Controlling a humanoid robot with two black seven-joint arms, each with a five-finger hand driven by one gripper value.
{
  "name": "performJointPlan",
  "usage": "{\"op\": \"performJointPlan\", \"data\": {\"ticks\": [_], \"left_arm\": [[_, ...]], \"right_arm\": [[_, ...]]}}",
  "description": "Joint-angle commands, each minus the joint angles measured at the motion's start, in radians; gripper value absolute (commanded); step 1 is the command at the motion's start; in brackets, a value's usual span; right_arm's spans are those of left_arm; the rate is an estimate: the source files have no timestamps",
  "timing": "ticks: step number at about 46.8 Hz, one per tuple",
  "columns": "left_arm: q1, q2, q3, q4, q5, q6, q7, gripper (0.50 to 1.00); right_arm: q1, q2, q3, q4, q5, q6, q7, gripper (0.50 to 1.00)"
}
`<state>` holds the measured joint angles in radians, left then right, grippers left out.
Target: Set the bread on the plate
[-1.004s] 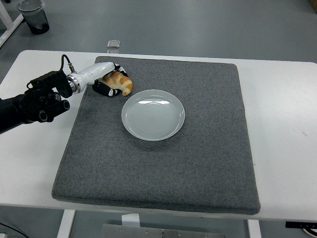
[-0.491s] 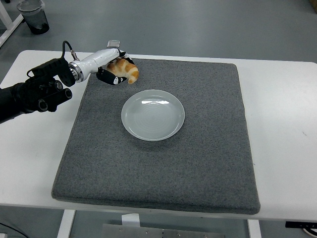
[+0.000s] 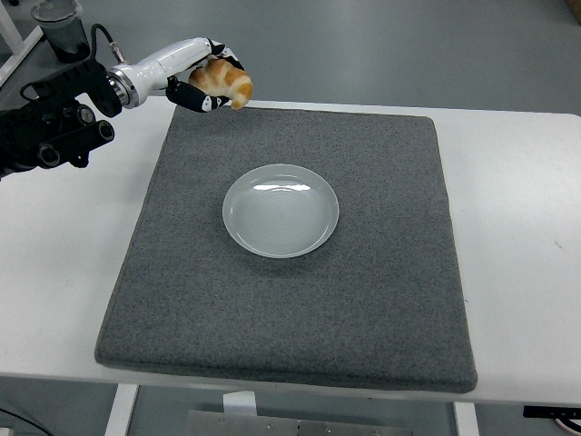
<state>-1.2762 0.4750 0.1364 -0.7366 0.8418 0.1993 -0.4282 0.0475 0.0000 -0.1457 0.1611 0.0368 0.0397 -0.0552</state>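
Observation:
A golden-brown croissant-shaped bread [image 3: 229,83] hangs in the air above the far left corner of the grey mat, held by my left hand [image 3: 211,80], whose fingers curl around it. The arm behind it reaches in from the left edge, black with a white forearm. A pale round plate [image 3: 280,211] with nothing on it sits on the mat, in front of and to the right of the raised bread. My right arm does not show.
The grey felt mat [image 3: 363,291] covers most of the white table [image 3: 517,209]. A dark bucket [image 3: 62,29] stands on the floor at the far left, beyond the table.
My left hand has lifted the bread off the mat and carried it upward, a little back from the plate. The plate has not moved.

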Motion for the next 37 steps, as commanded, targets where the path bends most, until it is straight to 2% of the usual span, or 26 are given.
{"op": "performJointPlan", "data": {"ticks": [1, 25, 37], "left_arm": [[-0.020, 0.005, 0.000, -0.007, 0.000, -0.001, 0.000, 0.500], [-0.126, 0.005, -0.004, -0.112, 0.000, -0.006, 0.009, 0.500], [-0.163, 0.002, -0.003, -0.207, 0.006, -0.006, 0.009, 0.500]], "right_arm": [[0.000, 0.000, 0.000, 0.000, 0.000, 0.000, 0.000, 0.932], [0.000, 0.000, 0.000, 0.000, 0.000, 0.000, 0.000, 0.932], [0.000, 0.000, 0.002, 0.000, 0.000, 0.000, 0.000, 0.930]]}}
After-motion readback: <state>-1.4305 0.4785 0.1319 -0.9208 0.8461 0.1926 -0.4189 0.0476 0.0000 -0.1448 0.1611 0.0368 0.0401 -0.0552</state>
